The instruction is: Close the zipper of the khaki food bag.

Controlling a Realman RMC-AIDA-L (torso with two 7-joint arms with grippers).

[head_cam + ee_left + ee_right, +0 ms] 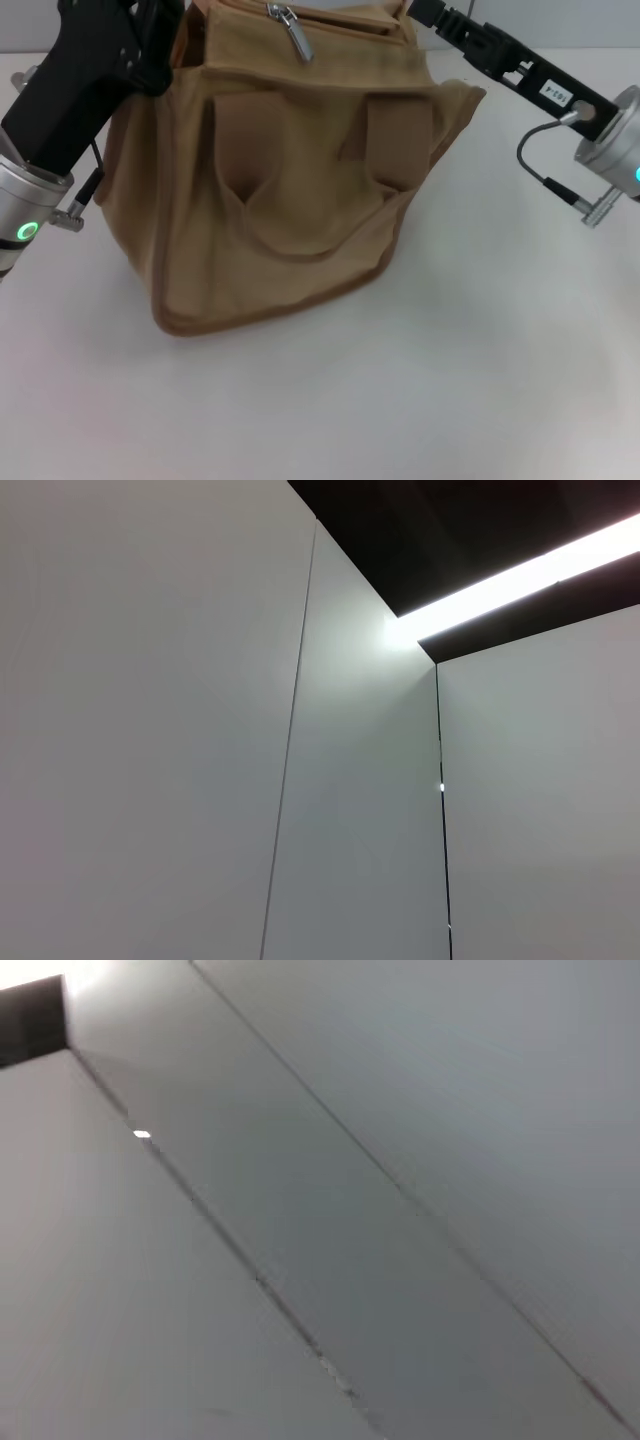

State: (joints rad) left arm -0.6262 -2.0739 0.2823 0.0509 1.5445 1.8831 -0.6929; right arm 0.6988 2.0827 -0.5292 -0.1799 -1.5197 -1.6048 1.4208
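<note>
Left gripper point(165, 45) presses against the boxy tan canvas food bag's point(290, 200) top left corner, right gripper point(425, 12) at the top right; neither grip can be made out. The small silver zipper pull point(296, 32) lies on the top panel between them, so brace one end and draw it straight along.

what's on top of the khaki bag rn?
On the khaki bag, the zipper runs across the top panel, its silver pull tab lying flat near the middle. Both arms reach the bag's upper corners; only the left jaws are out of frame. Inside is hidden.
</note>
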